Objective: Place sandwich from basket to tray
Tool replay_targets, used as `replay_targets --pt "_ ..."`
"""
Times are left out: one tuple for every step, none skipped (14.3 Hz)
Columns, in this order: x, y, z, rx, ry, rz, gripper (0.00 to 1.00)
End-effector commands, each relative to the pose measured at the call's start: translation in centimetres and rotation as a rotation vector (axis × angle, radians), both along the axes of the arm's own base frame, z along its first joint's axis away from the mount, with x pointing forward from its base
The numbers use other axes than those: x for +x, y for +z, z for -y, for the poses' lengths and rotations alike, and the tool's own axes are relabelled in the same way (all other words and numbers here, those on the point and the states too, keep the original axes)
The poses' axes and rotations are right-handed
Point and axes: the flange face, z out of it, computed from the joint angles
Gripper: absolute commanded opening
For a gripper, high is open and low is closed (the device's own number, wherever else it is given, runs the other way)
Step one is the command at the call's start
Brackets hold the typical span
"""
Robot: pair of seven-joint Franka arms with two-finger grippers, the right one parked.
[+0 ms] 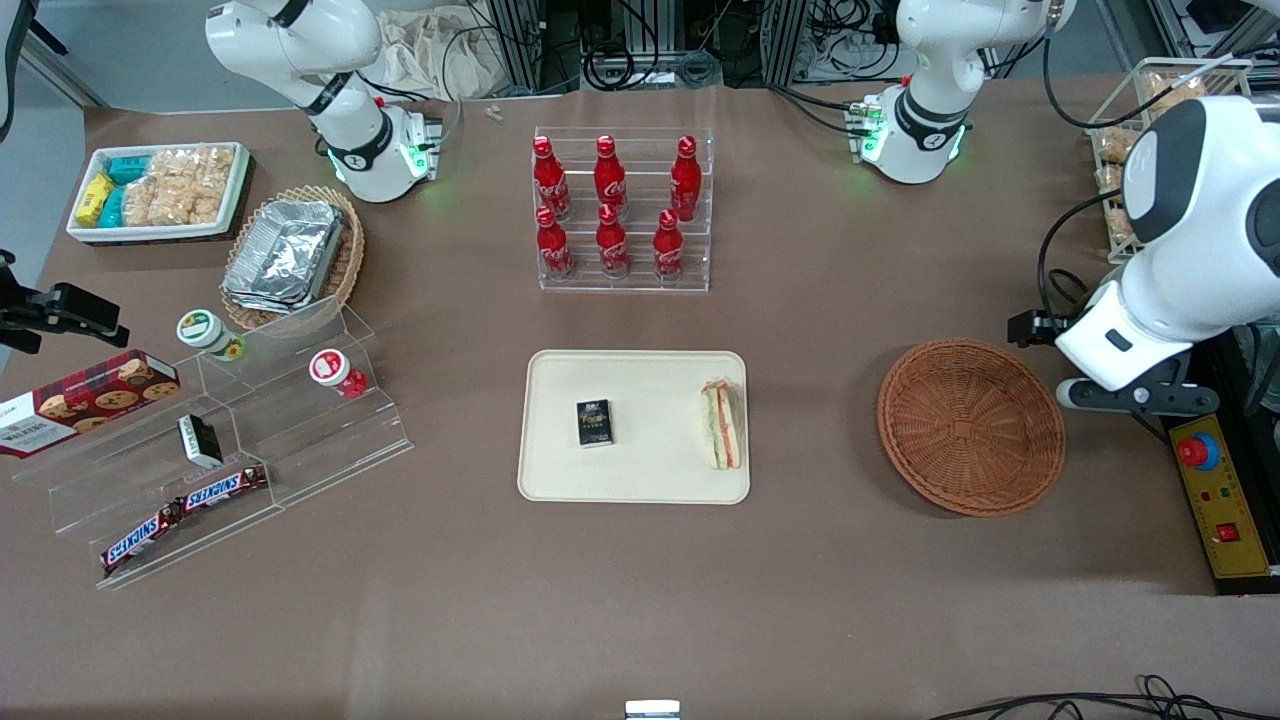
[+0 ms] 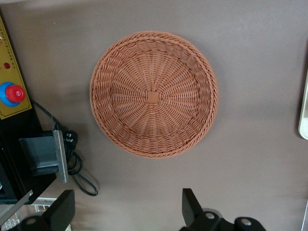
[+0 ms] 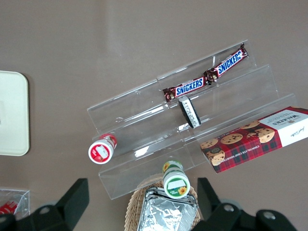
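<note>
1. Gripper (image 2: 127,211) of mine hangs above bare table just beside the basket (image 2: 154,94), toward the working arm's end of the table; its two dark fingers (image 2: 191,207) stand wide apart with nothing between them and touch nothing.
2. In the front view my arm fills the right edge of the frame, and my gripper (image 1: 1125,395) sits at the basket's (image 1: 970,427) rim, its fingers mostly hidden under the wrist.
3. Sandwich (image 1: 722,424) lies on the tray (image 1: 560,470) at centre frame, along the tray's edge nearest the basket, its green and orange-red layers facing up.
4. A small dark box (image 1: 594,422) also lies on the tray, apart from the sandwich, toward the parked arm's end.
5. Nothing lies in the basket; its woven floor shows whole in my wrist view.
6. The basket stands well apart from the tray, with brown table (image 1: 820,560) between them.
7. A sliver of the tray's rim (image 2: 304,115) shows in my wrist view.
8. At upper centre of the front view a clear rack (image 1: 700,285) holds six red bottles (image 1: 610,205).
9. At the lower right edge of the front view a yellow control box (image 1: 1225,510) with a red button (image 1: 1192,450) lies just beside my gripper; it shows in my wrist view too.
</note>
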Motion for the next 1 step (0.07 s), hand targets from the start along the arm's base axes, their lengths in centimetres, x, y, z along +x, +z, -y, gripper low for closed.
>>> replay_targets --pt "1.41 0.17 0.75 -0.012 -0.022 -0.041 1.00"
